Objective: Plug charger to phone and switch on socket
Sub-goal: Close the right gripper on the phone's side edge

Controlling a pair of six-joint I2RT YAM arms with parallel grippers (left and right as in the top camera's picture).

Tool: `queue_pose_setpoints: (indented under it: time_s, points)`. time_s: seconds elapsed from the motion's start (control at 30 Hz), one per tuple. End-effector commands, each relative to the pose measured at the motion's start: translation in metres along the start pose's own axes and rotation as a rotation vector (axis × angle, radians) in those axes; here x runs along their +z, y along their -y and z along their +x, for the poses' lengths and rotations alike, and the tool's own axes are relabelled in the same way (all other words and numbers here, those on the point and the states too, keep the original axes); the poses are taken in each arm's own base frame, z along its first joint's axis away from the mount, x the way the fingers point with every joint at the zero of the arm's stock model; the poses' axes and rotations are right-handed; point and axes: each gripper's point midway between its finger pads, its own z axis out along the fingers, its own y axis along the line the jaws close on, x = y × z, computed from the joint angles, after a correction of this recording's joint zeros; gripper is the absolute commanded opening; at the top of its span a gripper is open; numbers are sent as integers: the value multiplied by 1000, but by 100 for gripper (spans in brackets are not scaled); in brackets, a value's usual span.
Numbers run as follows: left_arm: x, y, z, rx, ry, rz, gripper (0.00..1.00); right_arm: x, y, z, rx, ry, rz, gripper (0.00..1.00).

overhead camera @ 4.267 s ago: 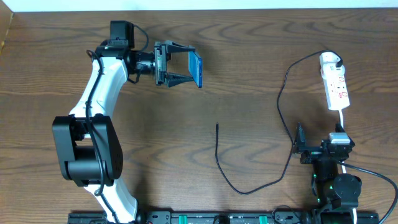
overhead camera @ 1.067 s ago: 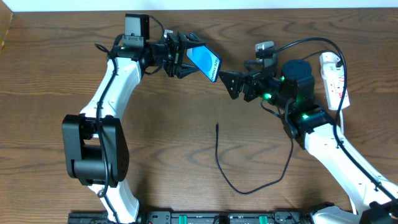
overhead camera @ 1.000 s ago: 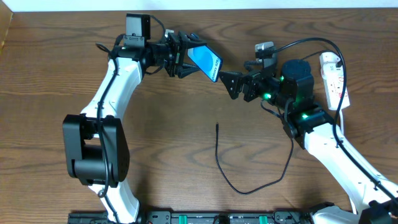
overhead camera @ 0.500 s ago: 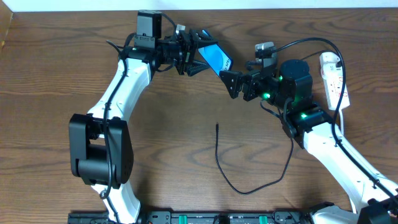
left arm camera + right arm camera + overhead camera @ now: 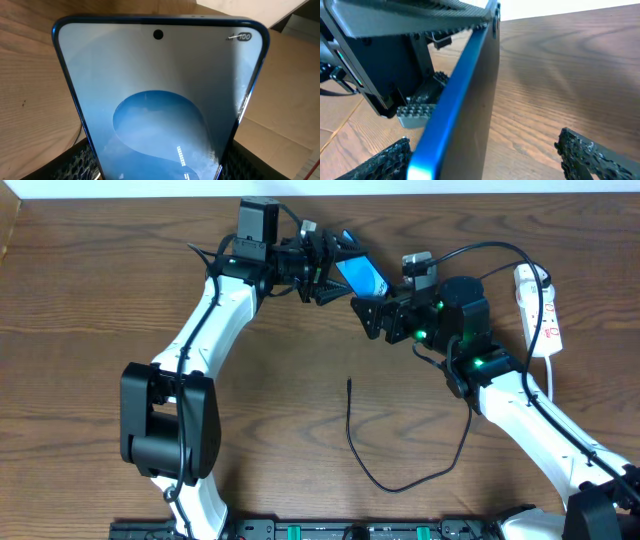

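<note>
At the lower centre of the overhead frame the charger (image 5: 352,450) lies loose on the wooden desk (image 5: 80,380). Its black cable runs down from the connector tip (image 5: 349,382) at mid-frame, curls through a loop near the bottom edge and climbs to the right until the right arm hides it. Above the tip, well apart from it, the right gripper (image 5: 362,317) points toward the upper left with its jaws released and spread wide. In the right wrist view its two meshed fingers (image 5: 380,161) sit in the bottom corners. The blue edge of the phone (image 5: 470,100) stands between them, close by the lower-left one; whether it touches cannot be told. The phone is held above the desk, upper centre of the overhead frame, tilted, its blue screen showing. The left gripper (image 5: 338,270) is clenched on it from the left. The left wrist view shows the padded fingertips (image 5: 82,162) pressing both long sides of its lower part, camera hole uppermost. Farthest off, at the upper right, the socket (image 5: 545,320) lies on the desk, with the charger's white plug head (image 5: 531,277) at its top end
</note>
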Motion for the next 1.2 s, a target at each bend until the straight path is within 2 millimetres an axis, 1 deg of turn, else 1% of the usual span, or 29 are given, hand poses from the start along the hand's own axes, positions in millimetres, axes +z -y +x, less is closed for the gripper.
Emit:
queue_pose_setpoints:
  time_s: [0.0,0.07,0.13,0.17,0.27,0.3,0.6,0.67,0.73,0.8,0.87,1.07,1.17]
  points:
    - [-5,24,9,64,17,26,8,0,-4,-8,-10,20,-7,88]
    - [-4,24,8,65,32,20,7,0,-5,-8,-11,23,-8,85]
    - [-2,24,9,66,28,19,7,1,-5,-8,-11,23,-8,79]
    - [-2,24,10,66,27,19,7,0,-5,-8,-11,23,-8,75]
    - [-2,24,10,66,27,19,7,1,-5,-8,-11,23,-8,57]
    - [-2,24,10,66,27,19,7,0,-5,-9,-11,24,-8,53]
    - [-2,24,10,62,25,19,7,0,-6,-11,-17,35,-14,52]
    - [-2,24,10,62,25,19,7,0,-7,-12,-18,37,-14,47]
    - [-2,24,10,63,25,19,7,0,-7,-12,-18,38,-15,35]
    - [-2,24,10,63,25,19,7,0,-7,-12,-18,38,-15,29]
    - [-2,24,10,63,25,19,8,0,-7,-12,-18,38,-15,25]
    - [-2,24,10,62,25,19,7,0,-7,-12,-18,38,-15,20]
    - [-2,24,10,62,25,19,8,0,-7,-12,-18,39,-15,15]
